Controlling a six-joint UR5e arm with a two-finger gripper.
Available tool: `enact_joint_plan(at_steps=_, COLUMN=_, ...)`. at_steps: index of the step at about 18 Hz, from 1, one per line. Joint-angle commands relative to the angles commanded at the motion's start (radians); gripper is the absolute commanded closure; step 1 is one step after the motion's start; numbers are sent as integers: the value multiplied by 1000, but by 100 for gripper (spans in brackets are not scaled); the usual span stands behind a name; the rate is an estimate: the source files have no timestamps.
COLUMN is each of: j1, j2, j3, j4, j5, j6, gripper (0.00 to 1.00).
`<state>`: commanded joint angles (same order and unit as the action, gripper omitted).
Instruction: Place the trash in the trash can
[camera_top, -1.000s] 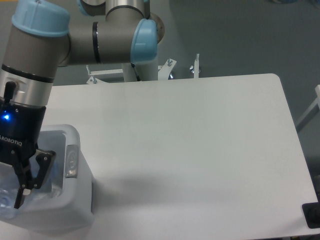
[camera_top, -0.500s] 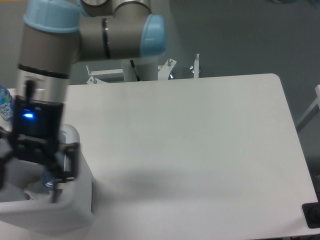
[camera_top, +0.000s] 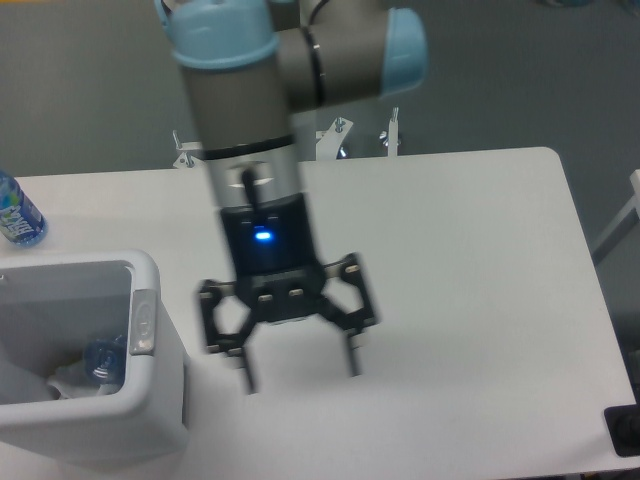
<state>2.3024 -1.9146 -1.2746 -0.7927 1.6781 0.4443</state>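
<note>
- Camera view, fixed: your gripper (camera_top: 298, 372) hangs over the white table (camera_top: 470, 280), right of the trash can (camera_top: 150, 420), its two fingers spread wide with nothing between them.
- You can see a blue light glowing on the gripper's black body, and the image of it is slightly blurred.
- Your trash can sits at the table's front left corner, its grey oval tab (camera_top: 144, 322) facing the gripper.
- Inside the can you will find the flattened clear bottle (camera_top: 104, 361) and, beside it, the crumpled white wrapper (camera_top: 68, 378).
- An intact blue-tinted bottle (camera_top: 16, 212) stands upright at the far left edge, well apart from the gripper.
</note>
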Motion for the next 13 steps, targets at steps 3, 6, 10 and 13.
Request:
enact_joint_plan(at_steps=3, j1=6, j2=11, j3=-11, j4=-153, j5=75, j6=97, gripper=0)
enact_joint_plan(at_steps=6, j1=21, j2=19, j3=0, j4=-262, j5=121, j6=204, gripper=0)
enact_joint_plan(at_steps=10, j1=38, j2=63, j3=-3, j4=-338, j5=109, j6=248, gripper=0)
enact_joint_plan(at_steps=13, j1=40, j2=66, j3=-12, j4=-342, j5=106, j6=246, gripper=0)
